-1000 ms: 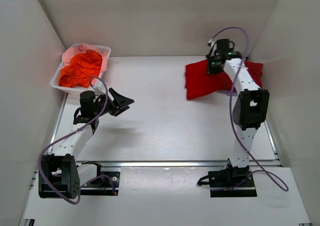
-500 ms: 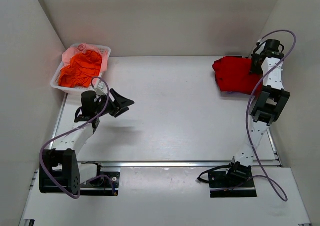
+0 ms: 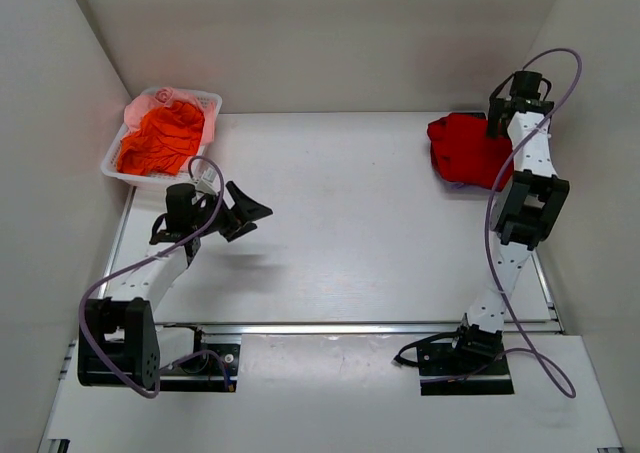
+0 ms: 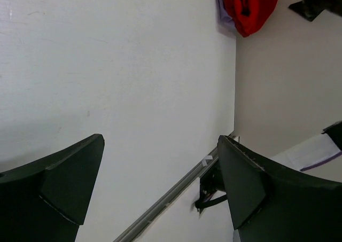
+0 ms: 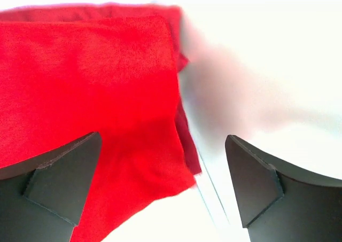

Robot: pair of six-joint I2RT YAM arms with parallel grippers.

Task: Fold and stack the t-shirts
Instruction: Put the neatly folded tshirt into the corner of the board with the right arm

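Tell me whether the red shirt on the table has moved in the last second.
Yes. The red shirt's left part was folded over to the right, onto the rest of it.

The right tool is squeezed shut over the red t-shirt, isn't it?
Not quite. The right tool is open, not shut, its fingers spread wide over the folded deep-red cloth t-shirt. The right wrist view shows this.

- The shirt (image 5: 96,92) was red cloth, fine-knit and matt.
- The table (image 4: 107,65) was white, matt and faintly grainy.
- The basket (image 3: 208,101) was white plastic lattice.
- The rail (image 3: 340,327) was dull bare metal.
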